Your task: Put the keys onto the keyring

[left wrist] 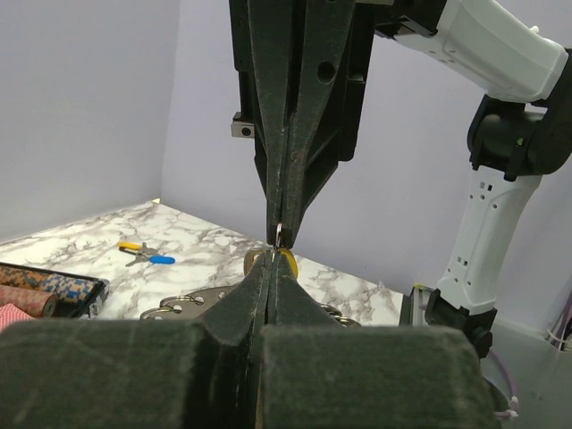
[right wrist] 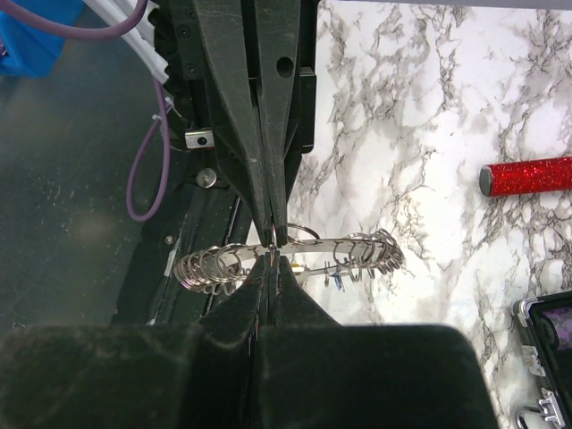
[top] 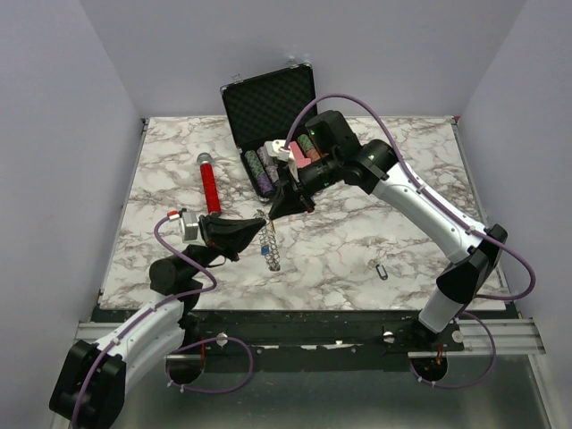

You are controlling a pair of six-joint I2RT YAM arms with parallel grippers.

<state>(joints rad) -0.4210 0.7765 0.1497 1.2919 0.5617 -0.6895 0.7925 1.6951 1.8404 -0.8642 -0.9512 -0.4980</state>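
Note:
The keyring [top: 270,246], a big silver band hung with many small rings, is held up on edge high above mid-table, also seen in the right wrist view [right wrist: 357,243]. My left gripper [top: 257,234] is shut, seemingly on its band [left wrist: 183,304]. My right gripper [top: 273,214] meets it tip to tip [right wrist: 273,264], shut on what looks like the small ring of a yellow-tagged key [left wrist: 288,261]. A blue-tagged key [right wrist: 338,281] hangs on the keyring. One dark-tagged key [top: 382,270] lies on the marble at the right. A yellow tag and a blue tag [left wrist: 147,255] lie farther off.
An open black case [top: 268,103] with rows of poker chips [top: 261,170] stands at the back centre. A red glitter cylinder [top: 210,183] lies left of it. The right arm [top: 429,210] spans the table's right half.

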